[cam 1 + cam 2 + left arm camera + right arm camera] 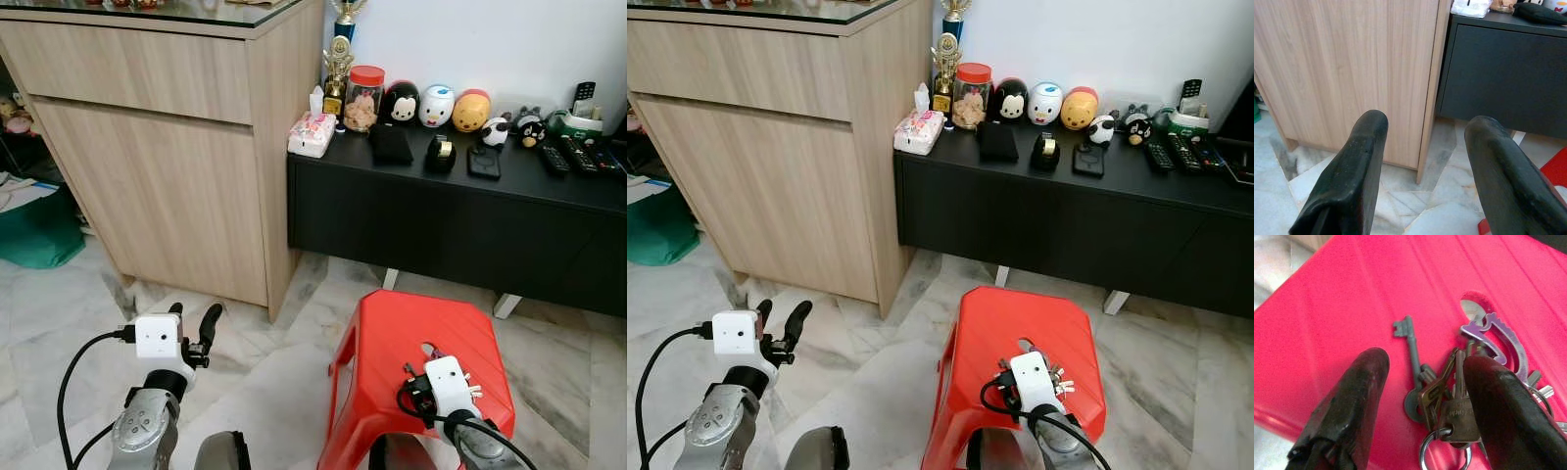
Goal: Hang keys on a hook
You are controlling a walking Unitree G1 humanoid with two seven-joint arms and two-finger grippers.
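Note:
A bunch of keys on a ring, with a purple carabiner and a grey old-style key, lies on top of a red plastic stool near its centre hole. My right gripper hovers just over the bunch, open, one black finger to one side and the other finger partly covering the keys. From the head, the right wrist is low over the stool top. My left gripper is held open above the floor, left of the stool, holding nothing.
A tall light-wood cabinet stands ahead on the left. Beside it is a low black console carrying a jar, figurines, a tissue pack and remotes. A green bag sits far left. Marble floor lies between cabinet and stool.

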